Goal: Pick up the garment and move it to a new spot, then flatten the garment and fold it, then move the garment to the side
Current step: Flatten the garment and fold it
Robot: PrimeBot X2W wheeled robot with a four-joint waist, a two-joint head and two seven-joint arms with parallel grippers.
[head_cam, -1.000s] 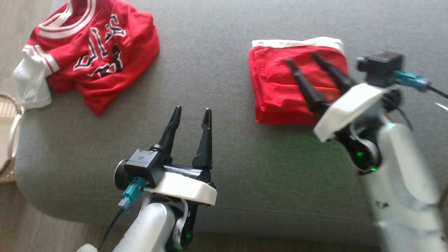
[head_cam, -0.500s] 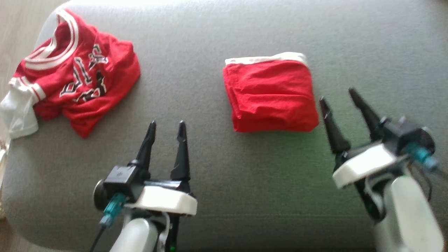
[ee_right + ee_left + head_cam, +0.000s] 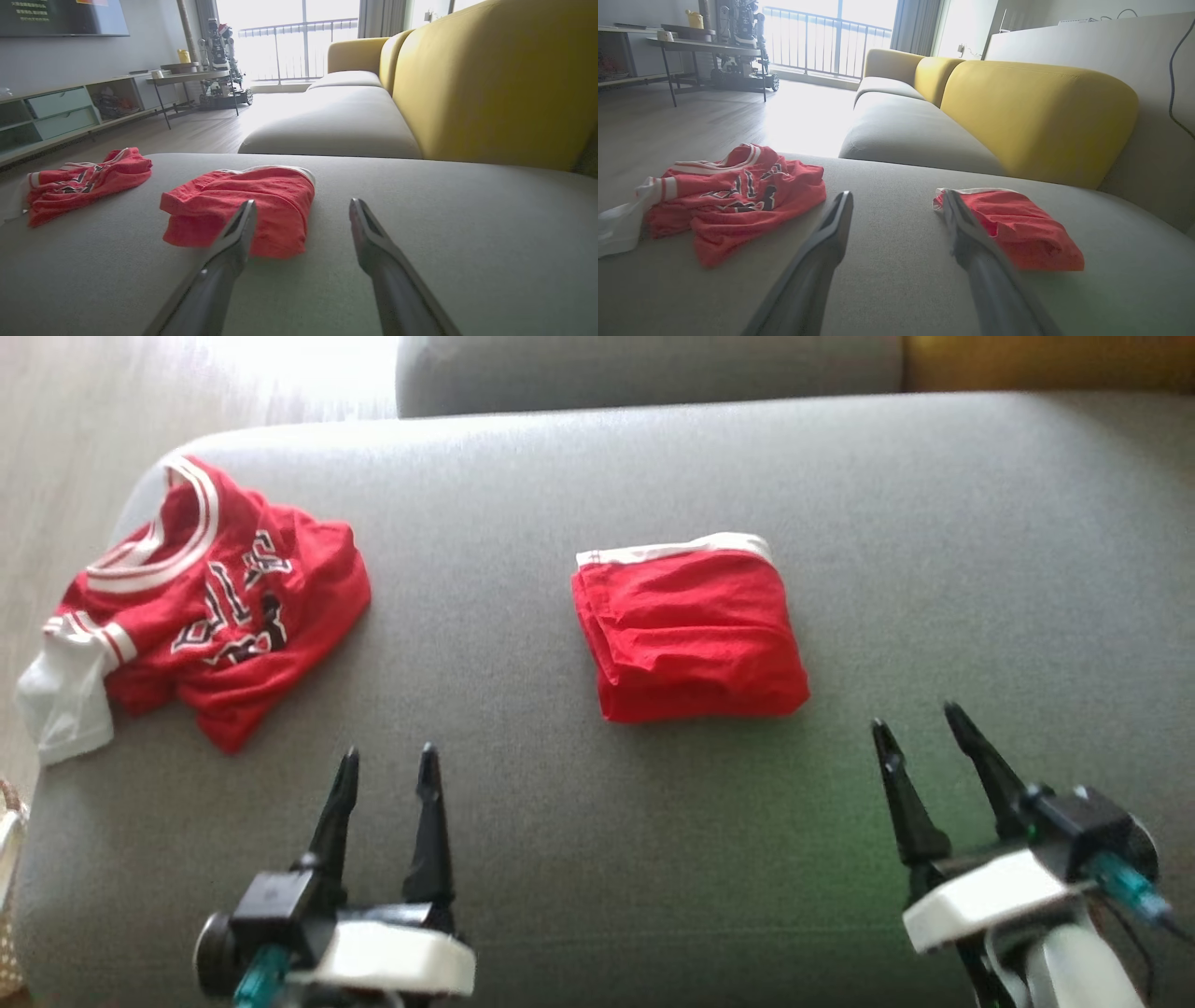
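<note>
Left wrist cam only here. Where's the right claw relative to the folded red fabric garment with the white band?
Observer: Head view: right claw is nearer the robot than the folded red fabric garment, off to its right, bare grey sofa cushion between them.
Operator: Open?
Observer: Open, nothing between its fingers.
Operator: Aimed at it?
Observer: Partly. Right wrist view: garment lies left of centre, beyond the finger on that view's left.

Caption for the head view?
Folded red garment on grey sofa, crumpled red jersey to its left, both jaws open and empty.
</note>
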